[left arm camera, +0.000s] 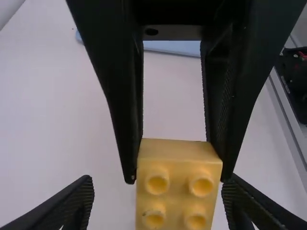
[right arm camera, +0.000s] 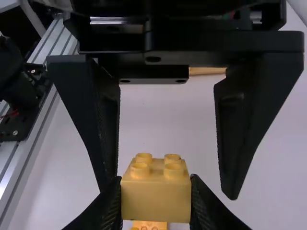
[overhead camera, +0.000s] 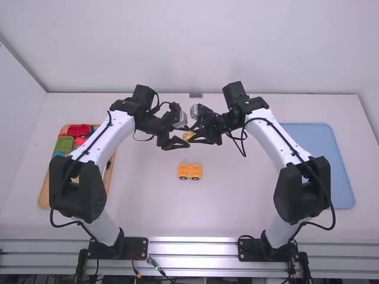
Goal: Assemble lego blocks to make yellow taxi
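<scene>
The yellow four-stud block (right arm camera: 156, 203), held aloft and clamped by the right gripper (right arm camera: 154, 186), was best kept still until the left gripper (left arm camera: 160, 179) — its fingers apart — could be evenly centred, clear of the yellow wheeled base (overhead camera: 190, 170).

The right gripper (overhead camera: 190, 136) pinches a studded yellow block (left arm camera: 178, 158) above the counter (left arm camera: 62, 115); the left gripper (overhead camera: 187, 135) stands spread, clear of it.

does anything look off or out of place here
Nothing stands out. The yellow block sits squarely between the fingers of the right tool, the left tool's open fingers flank it, and the wheeled yellow piece stands upright on the table.
</scene>
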Controlling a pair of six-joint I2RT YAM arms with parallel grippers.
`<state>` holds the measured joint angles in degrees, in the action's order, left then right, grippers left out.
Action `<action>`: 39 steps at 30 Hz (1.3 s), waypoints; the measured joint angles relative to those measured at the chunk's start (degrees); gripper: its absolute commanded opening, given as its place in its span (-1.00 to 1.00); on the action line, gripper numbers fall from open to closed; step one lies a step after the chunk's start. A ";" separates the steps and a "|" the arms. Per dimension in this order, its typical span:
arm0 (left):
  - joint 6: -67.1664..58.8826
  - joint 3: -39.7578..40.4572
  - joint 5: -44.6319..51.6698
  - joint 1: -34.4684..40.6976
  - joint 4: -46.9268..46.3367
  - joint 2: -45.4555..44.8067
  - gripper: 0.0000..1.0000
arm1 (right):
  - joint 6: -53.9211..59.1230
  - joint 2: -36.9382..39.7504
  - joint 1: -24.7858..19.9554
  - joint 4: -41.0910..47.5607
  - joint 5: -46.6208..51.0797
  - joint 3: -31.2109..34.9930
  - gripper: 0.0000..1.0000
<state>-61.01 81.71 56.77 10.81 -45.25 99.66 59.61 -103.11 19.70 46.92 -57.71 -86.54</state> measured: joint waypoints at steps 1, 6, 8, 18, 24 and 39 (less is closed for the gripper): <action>-0.02 0.00 0.02 -0.11 0.00 -0.02 0.21 | 0.00 -0.02 0.00 0.00 0.00 0.00 -0.58; 0.15 0.00 0.02 -0.35 -0.07 0.00 0.04 | 0.02 0.00 0.00 -0.11 0.22 0.00 -0.56; 0.13 0.02 0.07 -0.35 0.00 0.00 -0.07 | 0.11 0.00 0.00 -0.35 0.37 0.00 -0.55; -0.48 -0.04 1.14 -0.13 0.52 -0.02 -0.49 | -0.09 0.00 -0.59 -0.66 0.74 -0.28 -0.36; -0.35 -0.04 1.11 -0.13 1.03 0.00 -0.47 | -0.11 0.00 -0.57 -0.17 0.81 -0.28 0.46; -7.15 -1.68 -22.12 -0.15 -11.91 -0.02 -0.68 | -3.08 0.00 -2.75 -0.33 4.52 -0.28 0.98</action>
<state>-68.16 80.03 34.65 10.66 -57.17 99.63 56.53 -103.11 16.95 46.59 -53.19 -86.83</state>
